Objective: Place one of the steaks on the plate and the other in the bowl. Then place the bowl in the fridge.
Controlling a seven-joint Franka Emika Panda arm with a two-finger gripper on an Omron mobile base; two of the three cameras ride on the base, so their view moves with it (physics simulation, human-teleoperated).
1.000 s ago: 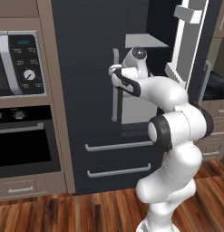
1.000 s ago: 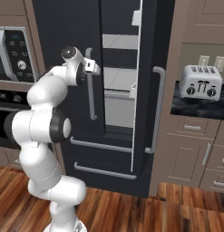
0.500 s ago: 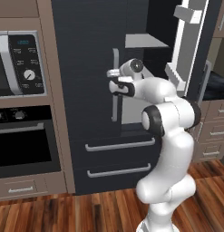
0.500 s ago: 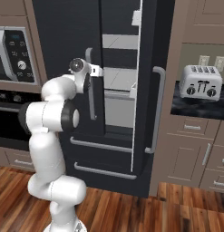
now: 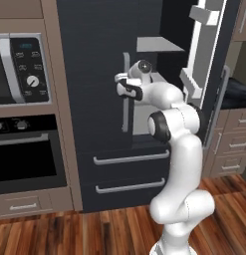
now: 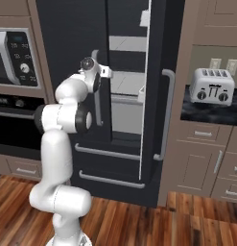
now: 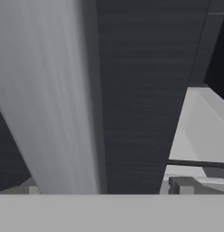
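The end effector (image 5: 122, 87) stands right at the long silver handle (image 5: 126, 92) of the left door of the fridge (image 5: 94, 74), about at the height of the first inner shelf. Its fingers are apart, and the hand view shows the handle (image 7: 54, 99) very close in front of them; I cannot tell if they touch it. The right door (image 6: 158, 81) of the fridge hangs open, and pale shelves (image 6: 127, 81) are seen inside.

I count one fridge with two doors, two long handles and two lower drawers (image 5: 127, 172). There is one microwave (image 5: 22, 69) and one built-in oven (image 5: 25, 154) at the left of the fridge, and one toaster (image 6: 212, 86) on the bench (image 6: 211, 108) at its right.

Compared with one second ago, the elbow of the arm has risen and folded more, and the end effector has moved a little nearer to the left handle. The fingers are as wide as before.
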